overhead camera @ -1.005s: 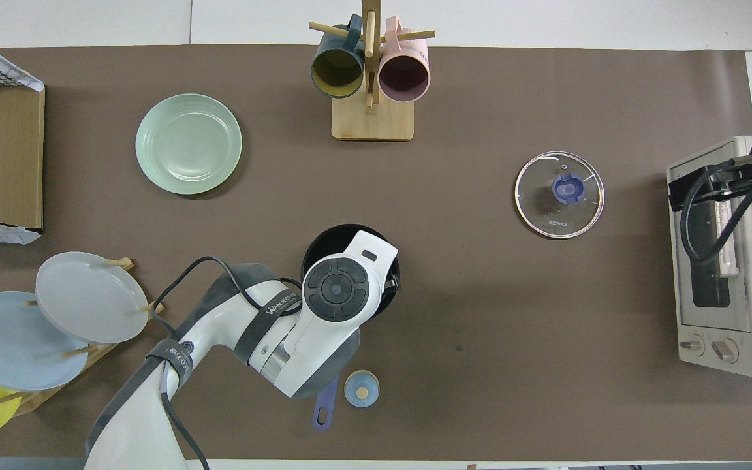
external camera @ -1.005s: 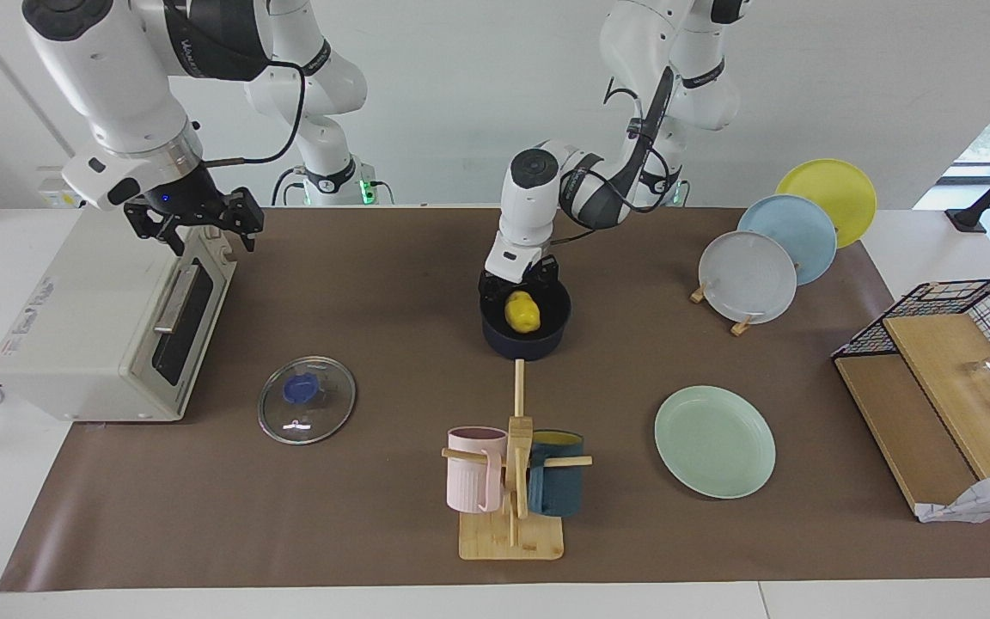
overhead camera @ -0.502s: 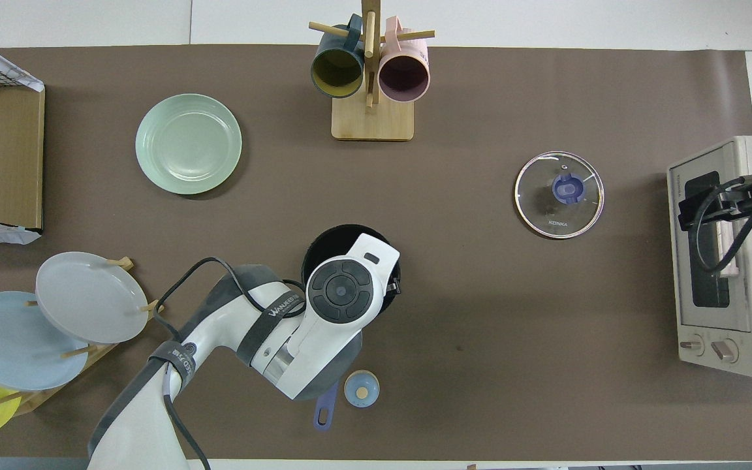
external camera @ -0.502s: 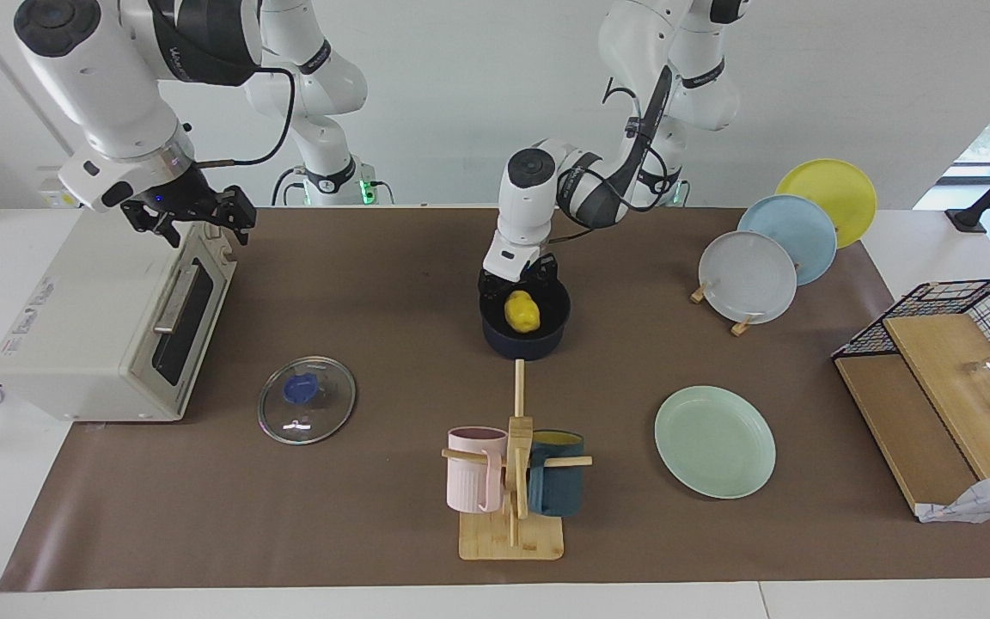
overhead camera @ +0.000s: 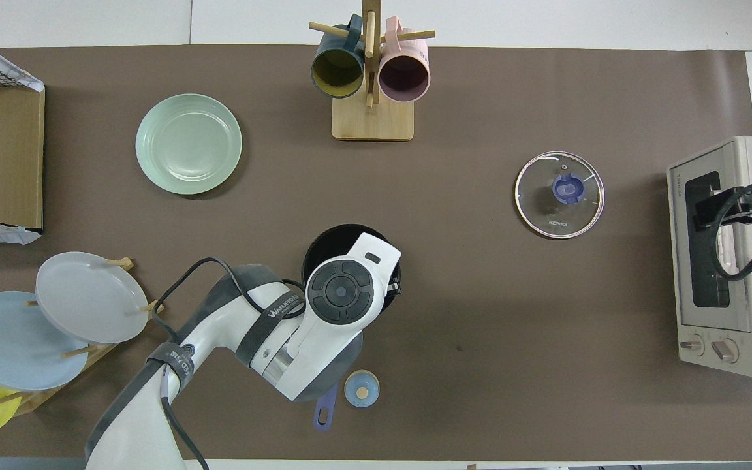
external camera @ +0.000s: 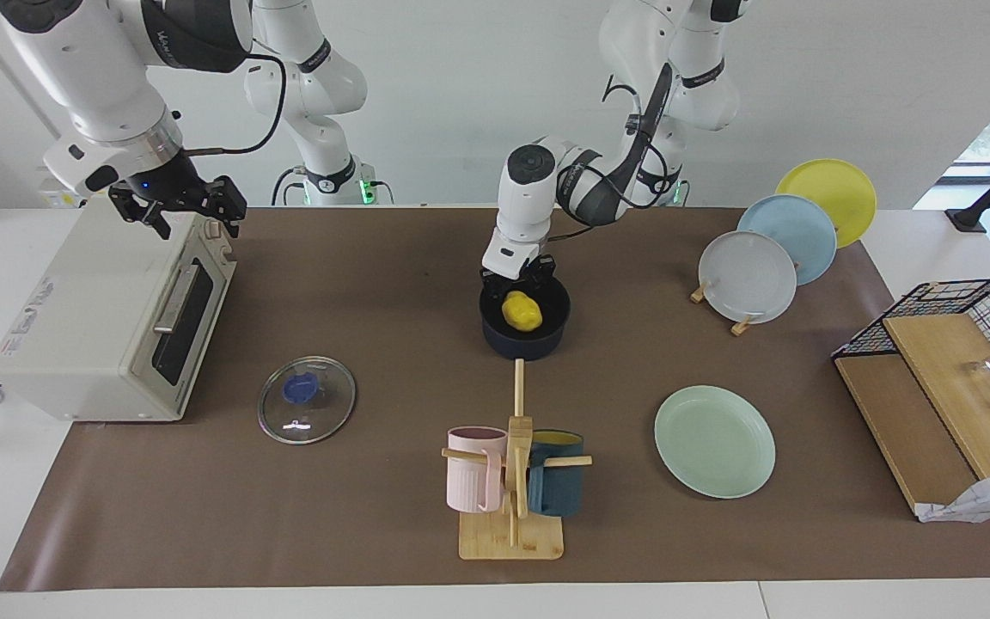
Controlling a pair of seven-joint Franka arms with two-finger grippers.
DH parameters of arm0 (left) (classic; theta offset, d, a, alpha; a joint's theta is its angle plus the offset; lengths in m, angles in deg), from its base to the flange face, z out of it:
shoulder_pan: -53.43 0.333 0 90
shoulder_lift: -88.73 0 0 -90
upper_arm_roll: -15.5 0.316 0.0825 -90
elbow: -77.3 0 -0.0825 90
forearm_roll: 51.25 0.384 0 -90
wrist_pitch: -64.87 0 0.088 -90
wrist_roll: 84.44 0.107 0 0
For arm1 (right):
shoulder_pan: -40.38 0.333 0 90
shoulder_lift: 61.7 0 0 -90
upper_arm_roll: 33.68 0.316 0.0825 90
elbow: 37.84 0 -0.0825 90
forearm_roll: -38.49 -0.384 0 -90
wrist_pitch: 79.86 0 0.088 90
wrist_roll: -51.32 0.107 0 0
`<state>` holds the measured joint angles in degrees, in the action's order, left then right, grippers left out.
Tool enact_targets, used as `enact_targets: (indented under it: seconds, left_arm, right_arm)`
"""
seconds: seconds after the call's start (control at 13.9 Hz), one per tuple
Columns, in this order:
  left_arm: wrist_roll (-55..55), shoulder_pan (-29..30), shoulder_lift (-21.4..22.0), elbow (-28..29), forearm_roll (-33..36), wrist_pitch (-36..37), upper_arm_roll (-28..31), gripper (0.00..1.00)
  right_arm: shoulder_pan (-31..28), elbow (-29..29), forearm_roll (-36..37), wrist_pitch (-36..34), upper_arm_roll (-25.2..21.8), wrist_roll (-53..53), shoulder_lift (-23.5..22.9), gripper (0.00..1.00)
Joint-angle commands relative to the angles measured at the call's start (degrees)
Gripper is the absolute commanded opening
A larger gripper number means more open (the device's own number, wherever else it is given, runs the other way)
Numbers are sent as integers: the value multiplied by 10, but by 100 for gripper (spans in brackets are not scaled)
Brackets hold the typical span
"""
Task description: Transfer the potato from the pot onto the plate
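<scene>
Since the potato (external camera: 522,310) sits in the pot (external camera: 526,340) just below it, left gripper (external camera: 519,277) hangs there, grip unclear, right gripper (external camera: 175,209) waiting over toaster oven (external camera: 108,314).

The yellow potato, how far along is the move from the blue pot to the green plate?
Done: the clear glass lid lies off on the mat. In hand: the left gripper is down at the dark navy-blue saucepan, at the lumpy yellow potato inside it. Left: lifting it and carrying it to the bare pale mint-green plate. The right gripper waits over the white toaster oven.
</scene>
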<state>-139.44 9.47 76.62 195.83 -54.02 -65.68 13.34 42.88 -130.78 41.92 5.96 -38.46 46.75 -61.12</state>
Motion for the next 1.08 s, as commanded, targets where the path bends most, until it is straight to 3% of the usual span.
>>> enact_targets:
  seconds: [0.0,0.14,0.22,0.29,0.79,1.0]
  left_arm:
    - [4,-7,0,3,-4,5,7,53]
    - [4,-7,0,1,-4,7,8,27]
    - [4,-6,0,1,-3,8,8,10]
    - [3,-3,1,0,-3,11,8,0]
    - [6,35,23,-63,-4,86,9,0]
    - [58,89,48,-126,-7,190,7,0]
  right_arm:
    - [-7,-15,-7,9,3,-10,11,100]
    - [-6,-15,-7,10,4,-10,12,100]
    - [-7,-15,-7,10,4,-10,12,100]
    - [-8,-15,-7,10,4,-10,12,100]
    - [-9,-15,-7,10,4,-10,12,100]
    - [-9,-15,-7,10,4,-10,12,100]
